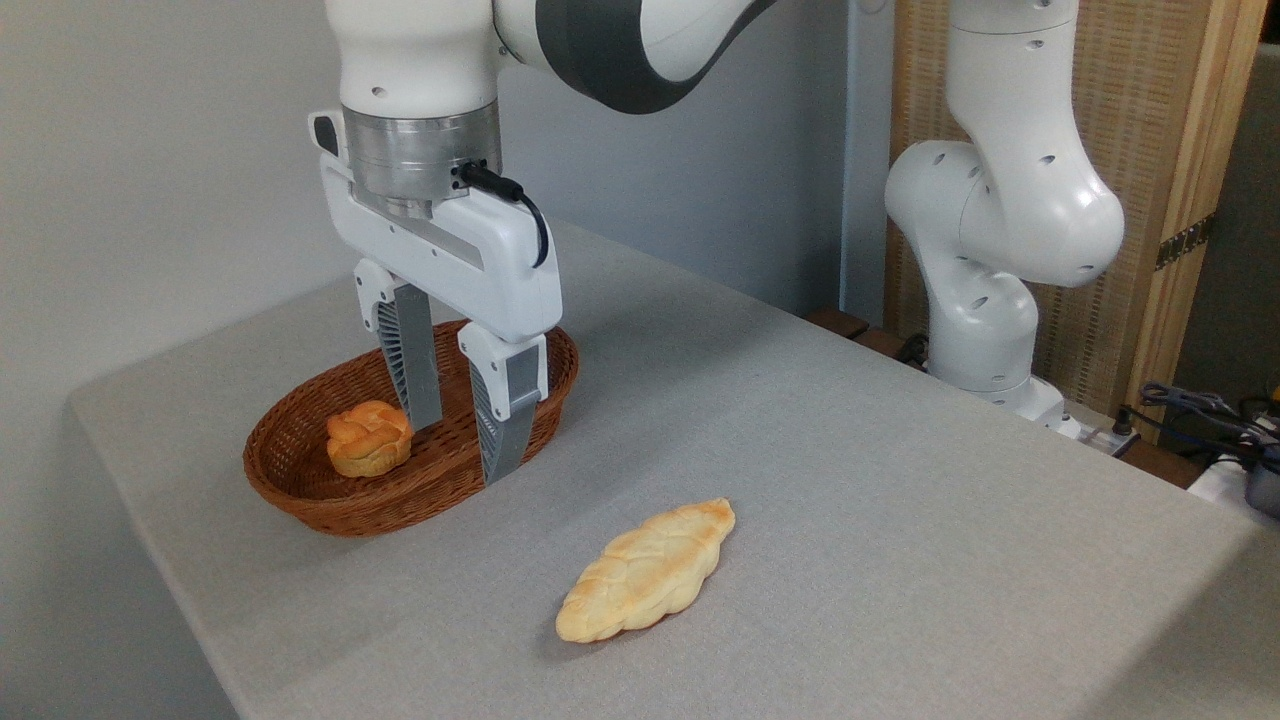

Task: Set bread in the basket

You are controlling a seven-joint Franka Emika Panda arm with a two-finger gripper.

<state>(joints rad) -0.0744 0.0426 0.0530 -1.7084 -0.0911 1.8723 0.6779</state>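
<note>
Gripper (462, 448) hangs over the basket (300, 500) with fingers spread and empty, so the pickup hasn't started. The bread (648, 573) lies on the table at about 4 o'clock from the basket, well apart. Next move, I'd guess: swing over, line the fingers across the loaf's narrow width.

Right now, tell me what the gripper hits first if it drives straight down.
Probably the basket: the open gripper points down over its right half, beside the small bun. Depth is unclear; it may meet the rim.

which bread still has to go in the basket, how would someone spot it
Start at the grey table and find the brown wicker basket under the open claw. The bread lies on the cloth to the basket's right, nearer the camera. It is long, pale and braided with pointed ends, unlike the small round orange bun inside the basket.
</note>
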